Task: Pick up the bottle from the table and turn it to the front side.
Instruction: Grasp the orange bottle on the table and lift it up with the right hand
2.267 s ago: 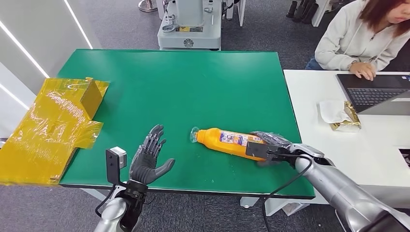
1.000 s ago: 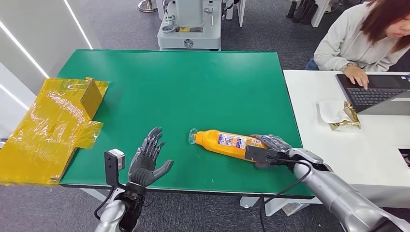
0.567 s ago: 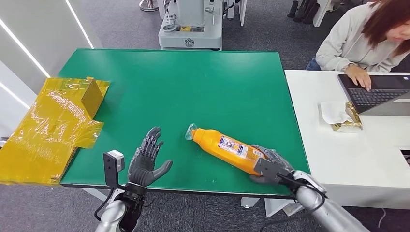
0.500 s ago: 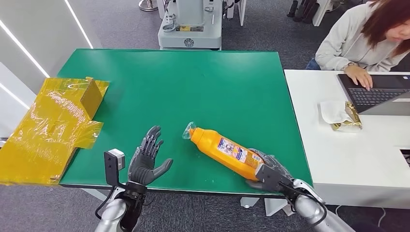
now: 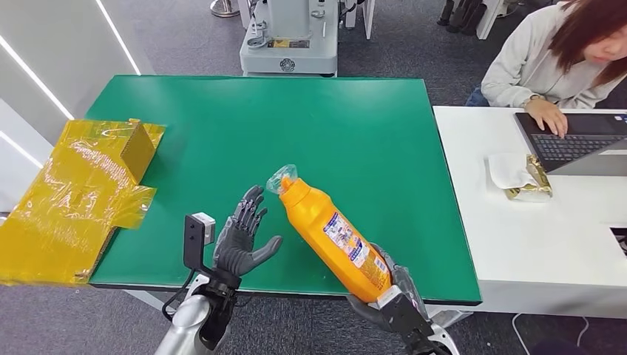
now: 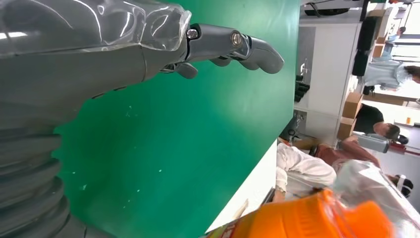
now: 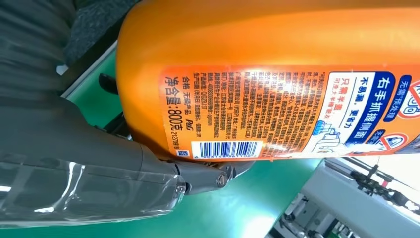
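In the head view, the right hand (image 5: pixel 393 307) at the bottom centre-right grips the base of the orange bottle (image 5: pixel 329 234), which slants up and left off the green table (image 5: pixel 333 126), its clear-wrapped cap (image 5: pixel 282 180) in mid-frame. The left hand (image 5: pixel 244 238), lower left of centre, holds nothing, its fingers spread and palm turned toward the bottle's neck.

In the left wrist view, fingers (image 6: pixel 233 44) stretch across the top of the frame over the green surface, and the bottle's orange neck (image 6: pixel 317 218) sits at the lower right.

In the right wrist view, the bottle (image 7: pixel 277 59) spans the upper frame, its barcode label (image 7: pixel 297 114) facing the camera, held from below.

The pickup looks done and the turning is in hand; next the bottle likely needs tipping more upright, perhaps with the left hand's help.
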`<state>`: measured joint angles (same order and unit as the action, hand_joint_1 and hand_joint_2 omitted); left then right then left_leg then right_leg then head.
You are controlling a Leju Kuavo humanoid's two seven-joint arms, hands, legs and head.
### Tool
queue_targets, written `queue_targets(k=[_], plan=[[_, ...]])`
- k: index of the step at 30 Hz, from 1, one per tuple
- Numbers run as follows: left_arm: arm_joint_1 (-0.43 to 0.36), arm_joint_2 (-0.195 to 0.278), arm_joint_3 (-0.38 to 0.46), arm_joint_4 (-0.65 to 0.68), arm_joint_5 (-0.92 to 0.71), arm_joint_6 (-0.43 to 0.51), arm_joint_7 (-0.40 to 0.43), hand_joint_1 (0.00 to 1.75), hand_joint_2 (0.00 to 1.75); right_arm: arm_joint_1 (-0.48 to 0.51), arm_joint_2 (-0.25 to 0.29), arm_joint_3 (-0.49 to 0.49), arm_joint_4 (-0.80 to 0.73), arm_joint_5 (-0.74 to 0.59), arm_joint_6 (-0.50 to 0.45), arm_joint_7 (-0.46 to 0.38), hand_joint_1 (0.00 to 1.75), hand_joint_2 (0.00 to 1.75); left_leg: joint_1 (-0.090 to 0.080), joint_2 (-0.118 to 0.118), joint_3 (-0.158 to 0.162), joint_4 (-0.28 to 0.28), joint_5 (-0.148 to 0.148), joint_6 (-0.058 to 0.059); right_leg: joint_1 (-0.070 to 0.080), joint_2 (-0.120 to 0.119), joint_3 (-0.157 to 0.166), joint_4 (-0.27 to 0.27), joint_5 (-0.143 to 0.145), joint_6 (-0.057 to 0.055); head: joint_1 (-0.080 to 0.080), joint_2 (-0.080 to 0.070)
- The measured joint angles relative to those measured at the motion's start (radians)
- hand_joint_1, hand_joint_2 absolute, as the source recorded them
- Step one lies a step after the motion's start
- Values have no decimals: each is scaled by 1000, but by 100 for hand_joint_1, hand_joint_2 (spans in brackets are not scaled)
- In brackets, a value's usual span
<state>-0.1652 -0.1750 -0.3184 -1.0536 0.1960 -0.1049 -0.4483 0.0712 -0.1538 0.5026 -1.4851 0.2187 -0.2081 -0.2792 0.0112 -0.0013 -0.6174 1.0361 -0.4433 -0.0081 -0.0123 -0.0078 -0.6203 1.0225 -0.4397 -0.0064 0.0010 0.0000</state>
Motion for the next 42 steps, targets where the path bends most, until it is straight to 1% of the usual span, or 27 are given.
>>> queue_targets(k=[6,11,15,20,24,29,33,35,37,42], plan=[[-14,-4,-2,9,-2,-5,0,0,175,28,35,-31,-33,23,1,0,175,175,0,0,0,0,0,0,0,0,0,0,0,0,0,0],[-31,-4,-7,11,-12,-3,3,0,175,24,61,-68,-27,6,24,-26,175,175,0,0,0,0,0,0,0,0,0,0,0,0,0,0],[-54,1,-14,13,-6,-7,16,0,175,2,78,-103,-11,-11,40,-46,175,175,0,0,0,0,0,0,0,0,0,0,0,0,0,0],[-113,13,-15,28,22,-36,28,0,175,-50,86,-163,26,-31,39,-78,175,175,0,0,0,0,1,1,0,0,0,0,1,0,0,0],[-144,21,-15,42,26,-62,32,0,175,-66,89,-186,46,-31,37,-98,175,175,0,0,0,0,1,1,0,0,0,0,1,0,0,0],[-222,37,-15,76,34,-104,46,0,175,-109,90,-202,67,-31,35,-117,175,175,0,0,0,0,1,1,0,0,0,1,1,0,0,0],[-247,44,-15,94,36,-110,50,0,175,-126,90,-208,81,-31,35,-120,175,175,0,0,0,0,1,1,0,0,0,1,1,0,0,0],[-263,49,-15,109,50,-131,60,0,175,-141,90,-208,91,-27,37,-121,175,175,0,0,-1,0,2,1,0,0,0,1,1,0,0,0],[-307,61,-15,148,79,-176,83,0,175,-180,90,-207,112,-21,40,-120,175,175,0,0,-1,0,2,1,0,0,0,1,2,0,0,0],[-452,87,-15,277,130,-281,133,0,175,-315,90,-192,216,-10,48,-123,175,175,0,0,-1,0,6,2,0,0,-1,1,5,0,0,0]])
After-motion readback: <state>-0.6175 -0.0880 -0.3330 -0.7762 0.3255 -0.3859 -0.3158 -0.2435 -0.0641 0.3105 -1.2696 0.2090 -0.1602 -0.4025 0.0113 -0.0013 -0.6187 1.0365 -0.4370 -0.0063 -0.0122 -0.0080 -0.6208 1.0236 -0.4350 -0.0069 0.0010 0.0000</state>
